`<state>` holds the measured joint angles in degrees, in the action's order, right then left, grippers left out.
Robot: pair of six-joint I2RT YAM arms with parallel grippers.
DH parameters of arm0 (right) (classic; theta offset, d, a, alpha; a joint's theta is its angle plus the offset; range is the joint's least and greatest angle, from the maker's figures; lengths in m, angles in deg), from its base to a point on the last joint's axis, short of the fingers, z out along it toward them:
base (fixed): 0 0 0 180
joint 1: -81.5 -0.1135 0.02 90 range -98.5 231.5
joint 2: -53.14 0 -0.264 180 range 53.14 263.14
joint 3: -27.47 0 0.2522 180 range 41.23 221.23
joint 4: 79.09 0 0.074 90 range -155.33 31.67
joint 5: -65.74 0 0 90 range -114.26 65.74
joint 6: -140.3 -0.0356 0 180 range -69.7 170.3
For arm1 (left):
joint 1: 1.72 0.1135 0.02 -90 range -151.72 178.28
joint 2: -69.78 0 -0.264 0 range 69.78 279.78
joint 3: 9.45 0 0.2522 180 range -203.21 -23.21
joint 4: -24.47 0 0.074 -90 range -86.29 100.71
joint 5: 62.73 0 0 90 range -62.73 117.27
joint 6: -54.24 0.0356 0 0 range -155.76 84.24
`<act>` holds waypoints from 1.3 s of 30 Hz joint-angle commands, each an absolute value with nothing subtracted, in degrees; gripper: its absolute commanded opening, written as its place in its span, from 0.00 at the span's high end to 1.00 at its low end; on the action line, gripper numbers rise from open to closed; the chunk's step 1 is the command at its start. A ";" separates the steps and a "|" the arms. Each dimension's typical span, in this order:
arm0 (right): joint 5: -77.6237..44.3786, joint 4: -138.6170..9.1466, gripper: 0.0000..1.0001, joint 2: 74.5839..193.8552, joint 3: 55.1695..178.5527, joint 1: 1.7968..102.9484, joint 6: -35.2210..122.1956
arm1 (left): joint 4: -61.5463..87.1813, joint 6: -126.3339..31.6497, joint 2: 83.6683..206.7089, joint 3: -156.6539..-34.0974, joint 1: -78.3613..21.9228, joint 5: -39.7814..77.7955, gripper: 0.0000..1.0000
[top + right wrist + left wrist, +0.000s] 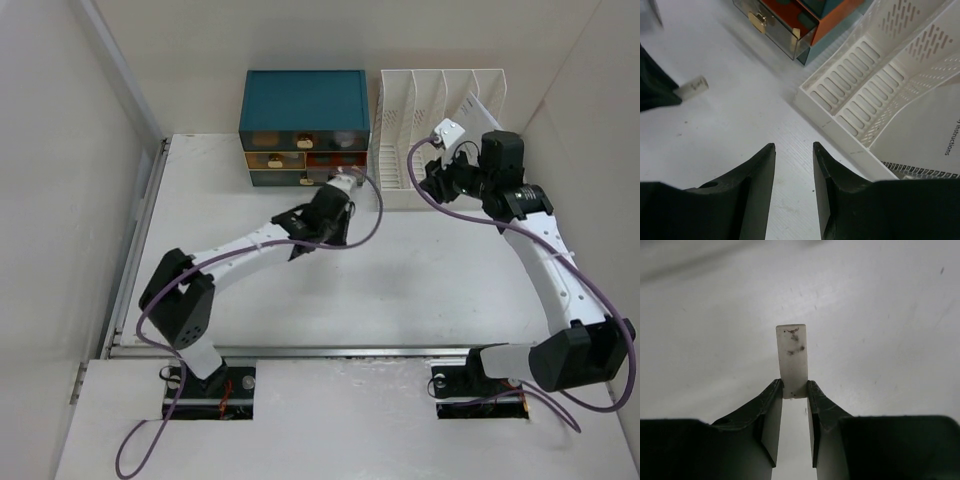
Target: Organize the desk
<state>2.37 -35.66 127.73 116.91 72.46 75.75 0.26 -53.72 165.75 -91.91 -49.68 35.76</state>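
Top view: the desk [420, 280], a large white tabletop, fills the middle of the scene, with both arm bases at its near edge. A teal drawer box [305, 100] and a white file rack [440, 90] stand side by side at the far edge. The left gripper [343, 186] reaches to just in front of the drawers. The right gripper [432, 180] hangs near the rack's front.

Left wrist view: the left jaws are closed almost together on one end of a small white block [792, 357], smudged with dark marks. Most of the block sticks out beyond the fingertips, above bare tabletop.

Right wrist view: the right jaws stand partly apart with nothing between them, over the desk beside the rack's corner. A printed sheet of paper [940, 135] lies in the rack. The block shows at the left.

Risks: the block is pinched only at its end, so it could pivot or slip free if nudged. The drawers are close, so a forward move could knock it against them. The two grippers are near each other and could collide.
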 commanded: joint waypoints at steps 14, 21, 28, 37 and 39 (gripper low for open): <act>11.59 -35.89 0.58 133.55 117.60 72.89 74.82 | 2.46 -52.20 169.53 -111.35 -30.99 20.33 0.98; 12.74 -35.89 0.58 134.79 117.60 72.89 74.82 | 0.08 -51.14 174.19 -117.24 -25.72 16.11 0.98; 12.74 -35.89 0.58 135.84 118.13 72.89 74.82 | -0.53 -50.62 177.62 -120.76 -23.96 13.29 0.98; 12.74 -35.89 0.58 135.84 118.13 72.89 74.82 | -3.87 -50.62 182.72 -128.84 -23.96 12.06 0.97; 13.26 -35.89 0.58 136.37 118.13 72.89 74.82 | -3.88 -50.62 183.25 -129.55 -23.96 12.06 0.97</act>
<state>10.85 -34.89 136.07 116.40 72.55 74.88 -3.39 -51.31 183.76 -126.03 -24.11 13.33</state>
